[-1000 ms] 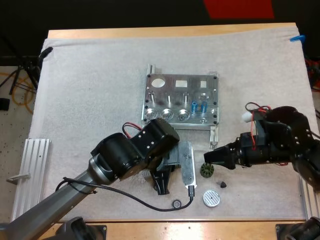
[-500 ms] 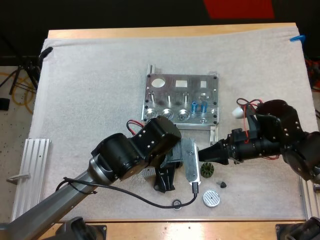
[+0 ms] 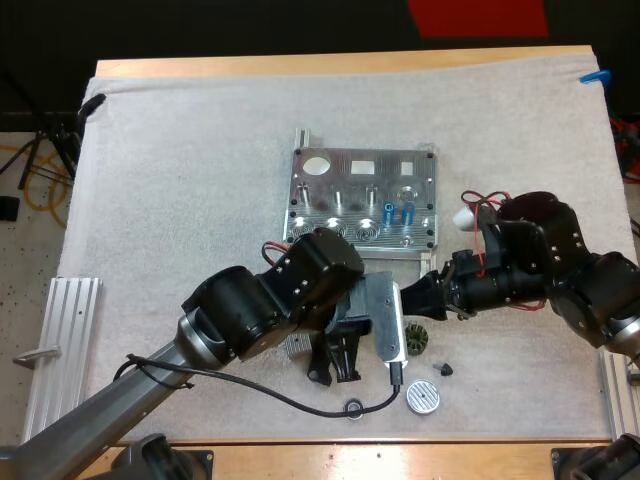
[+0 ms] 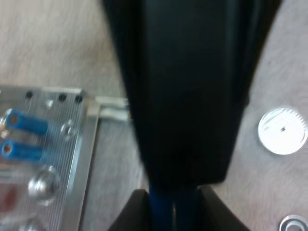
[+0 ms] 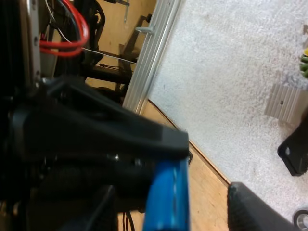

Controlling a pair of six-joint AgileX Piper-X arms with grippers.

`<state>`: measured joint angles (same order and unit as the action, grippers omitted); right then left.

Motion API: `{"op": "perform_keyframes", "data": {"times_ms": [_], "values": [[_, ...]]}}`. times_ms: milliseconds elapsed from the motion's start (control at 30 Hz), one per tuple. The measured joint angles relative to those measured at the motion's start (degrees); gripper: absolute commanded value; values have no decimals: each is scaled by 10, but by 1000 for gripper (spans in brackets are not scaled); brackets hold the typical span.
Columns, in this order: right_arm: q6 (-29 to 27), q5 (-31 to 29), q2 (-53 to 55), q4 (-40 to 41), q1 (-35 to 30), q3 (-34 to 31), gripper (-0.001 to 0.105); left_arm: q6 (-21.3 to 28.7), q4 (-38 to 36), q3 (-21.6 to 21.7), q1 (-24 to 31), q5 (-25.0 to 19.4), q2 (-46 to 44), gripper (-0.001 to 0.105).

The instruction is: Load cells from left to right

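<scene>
The two arms met nose to nose just on the near side of the metal fixture [image 3: 365, 200]. The left claw [image 4: 172, 214] was pinching a blue cell [image 5: 166, 197] by one end, or so it looked, since a black bulk close to its camera hid most of the grip. The right claw [image 3: 415, 298] stood spread, one finger on each side of the cell's free end and clear of it.

The cell's long axis ran along the line of both claws, roughly side to side across the tabletop [image 3: 330, 65]. To my eye, the right claw needed only to close where it was. The fixture lay just beyond the meeting point, toward the far side. I judged the cell would have to be turned upright before a socket took it.

The fixture was a machined metal plate, bright and finely ridged, with round and square openings. Two seated cells [image 3: 397, 212] stood side by side in it near its right end. The held cell was a smooth, glossy cylinder. On the nubbly white mat [image 3: 180, 180] lay a dark toothed wheel [image 3: 415, 340] and a flat silver disc [image 3: 423, 398].
</scene>
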<state>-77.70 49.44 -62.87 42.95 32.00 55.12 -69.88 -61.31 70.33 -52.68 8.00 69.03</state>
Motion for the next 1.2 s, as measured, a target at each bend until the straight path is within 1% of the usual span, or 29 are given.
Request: {"op": "perform_keyframes", "data": {"times_ms": [100,233,333,400,433,500,533,567,733,833,933,1000,1033,1067,1100,1167,1200], "values": [[0,2,0,0,0,0,49,0,6,0,0,18,0,0],[1,2,0,0,0,0,48,0,6,0,0,20,0,0],[2,2,0,0,0,0,35,0,6,0,0,20,0,0],[3,2,0,0,0,0,21,0,6,0,0,22,0,0],[3,2,0,0,0,0,18,0,6,0,0,22,0,0],[4,3,0,-1,0,0,7,0,6,0,0,22,0,0],[4,4,0,-1,0,0,5,0,6,0,0,22,0,0],[4,3,0,-3,0,0,1,0,6,0,0,22,0,0],[4,3,0,-3,0,0,0,-2,6,0,0,22,0,0],[4,3,0,-3,0,0,0,-13,6,0,0,22,0,9],[5,1,0,-3,0,0,0,-15,6,0,0,22,0,31],[4,-12,0,-3,0,0,0,-15,6,0,0,22,0,50],[4,-16,0,-3,0,0,0,-15,6,0,0,22,0,53],[4,-26,0,-3,0,0,0,-17,6,0,0,22,0,60],[4,-32,0,-3,0,0,0,-17,6,0,0,14,0,65],[4,-45,0,-3,0,0,0,-17,6,0,0,-4,-2,65],[4,-52,0,-3,0,0,0,-24,5,0,0,-26,-4,65]]}}
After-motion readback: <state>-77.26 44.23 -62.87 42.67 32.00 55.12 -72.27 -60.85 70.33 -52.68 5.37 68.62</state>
